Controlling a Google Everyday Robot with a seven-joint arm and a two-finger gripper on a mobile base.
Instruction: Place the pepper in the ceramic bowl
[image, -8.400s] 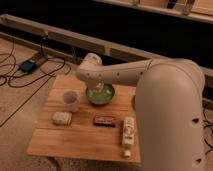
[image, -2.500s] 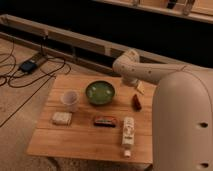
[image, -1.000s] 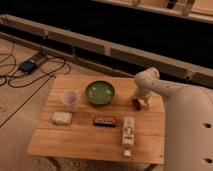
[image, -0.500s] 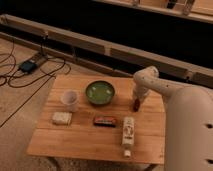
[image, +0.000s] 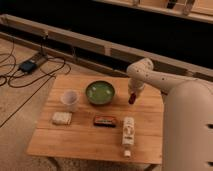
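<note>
The gripper (image: 132, 93), at 3 o'clock from the bowl (image: 100, 92), has its jaws closed on the pepper (image: 131, 99). The pepper's long axis is nearly upright, tip pointing down at the worktop (image: 80, 135).

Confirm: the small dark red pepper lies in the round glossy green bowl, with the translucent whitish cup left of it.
Wrong: the camera view shows the small dark red pepper outside the round glossy green bowl, to its right, just below the gripper. The translucent whitish cup is left of the bowl.
</note>
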